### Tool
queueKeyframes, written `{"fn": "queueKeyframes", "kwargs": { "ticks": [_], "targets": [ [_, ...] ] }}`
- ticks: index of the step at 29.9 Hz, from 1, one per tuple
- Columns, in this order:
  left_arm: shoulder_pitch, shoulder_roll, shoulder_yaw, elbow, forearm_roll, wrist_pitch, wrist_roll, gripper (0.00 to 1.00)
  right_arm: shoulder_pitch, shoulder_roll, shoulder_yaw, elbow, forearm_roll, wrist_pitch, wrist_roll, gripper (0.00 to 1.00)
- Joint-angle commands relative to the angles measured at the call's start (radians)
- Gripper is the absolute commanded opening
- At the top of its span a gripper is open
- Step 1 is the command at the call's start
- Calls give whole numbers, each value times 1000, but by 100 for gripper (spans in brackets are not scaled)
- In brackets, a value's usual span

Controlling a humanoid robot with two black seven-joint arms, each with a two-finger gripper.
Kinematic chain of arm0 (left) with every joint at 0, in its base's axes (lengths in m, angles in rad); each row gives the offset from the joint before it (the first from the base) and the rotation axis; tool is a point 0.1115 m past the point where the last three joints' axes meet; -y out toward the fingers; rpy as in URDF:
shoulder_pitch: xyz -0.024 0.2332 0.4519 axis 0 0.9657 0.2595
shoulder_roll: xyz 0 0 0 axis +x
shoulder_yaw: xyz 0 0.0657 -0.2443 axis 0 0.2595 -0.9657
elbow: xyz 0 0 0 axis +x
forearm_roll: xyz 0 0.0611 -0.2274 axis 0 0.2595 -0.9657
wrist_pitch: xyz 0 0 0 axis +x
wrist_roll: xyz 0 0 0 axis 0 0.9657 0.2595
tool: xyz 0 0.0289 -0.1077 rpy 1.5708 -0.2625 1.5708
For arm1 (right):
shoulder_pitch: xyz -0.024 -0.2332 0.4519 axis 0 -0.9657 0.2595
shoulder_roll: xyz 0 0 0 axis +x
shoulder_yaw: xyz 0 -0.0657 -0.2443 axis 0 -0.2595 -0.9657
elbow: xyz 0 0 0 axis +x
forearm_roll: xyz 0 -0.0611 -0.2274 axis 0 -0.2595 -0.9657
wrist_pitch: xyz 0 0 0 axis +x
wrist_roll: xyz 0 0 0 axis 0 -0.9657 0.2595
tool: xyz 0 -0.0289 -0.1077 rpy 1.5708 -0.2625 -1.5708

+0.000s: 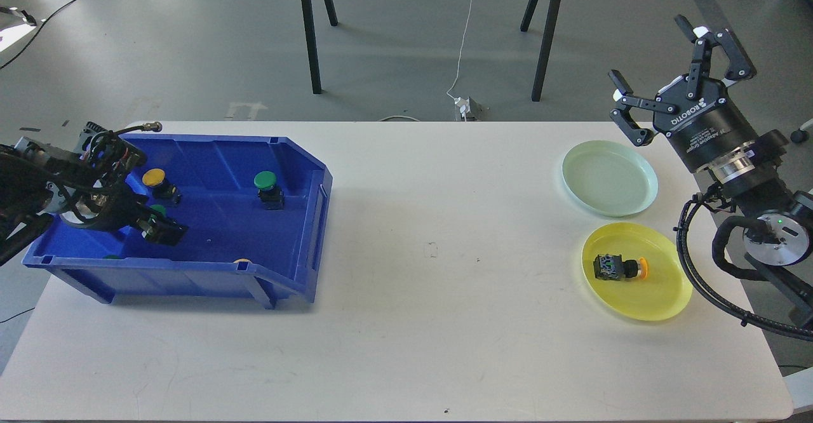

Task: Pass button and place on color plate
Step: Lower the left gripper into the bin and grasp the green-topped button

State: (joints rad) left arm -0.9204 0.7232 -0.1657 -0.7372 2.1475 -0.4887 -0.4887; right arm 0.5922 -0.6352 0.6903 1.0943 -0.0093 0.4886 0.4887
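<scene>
the left gripper (159,229), fingers unreadable, reaches into the blue bin (305,220) at nine o'clock; the right gripper (679,83) is spread, empty. green button (268,189) looks light, rigid, smooth-capped; grip its black body.

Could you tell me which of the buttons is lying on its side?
The yellow button on the yellow plate; the green button in the bin stands upright.

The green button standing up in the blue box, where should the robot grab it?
Best guess: take the green button from straight above, pinching its black body just under the round green cap. It stands upright with open floor around it in the blue bin, so fingers fit on both sides. The left tool is already in the bin and closest.
</scene>
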Motion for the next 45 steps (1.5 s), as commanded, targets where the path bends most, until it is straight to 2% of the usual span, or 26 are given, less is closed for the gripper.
{"fn": "queueKeyframes", "kwargs": {
  "ticks": [1,18,29,32,35,42,44,45],
  "targets": [
    [1,-5,2,5,-6,0,0,96,-8,0,0,4,0,0,0,98],
    [1,-56,2,122,-11,0,0,96,-40,2,6,7,0,0,0,98],
    [1,-93,2,157,-29,0,0,96,-48,2,9,9,0,0,0,98],
    [1,-93,3,157,-28,0,0,81,-49,2,12,9,0,0,0,98],
    [1,-91,17,159,-28,0,0,72,-55,2,14,12,0,0,0,98],
    [0,-90,48,159,-31,0,0,68,-55,2,17,12,0,0,0,98],
    [1,-90,48,159,-31,0,0,63,-55,2,17,12,0,0,0,98],
    [1,-90,48,159,-31,0,0,56,-55,2,17,12,0,0,0,98]
  ]
}}
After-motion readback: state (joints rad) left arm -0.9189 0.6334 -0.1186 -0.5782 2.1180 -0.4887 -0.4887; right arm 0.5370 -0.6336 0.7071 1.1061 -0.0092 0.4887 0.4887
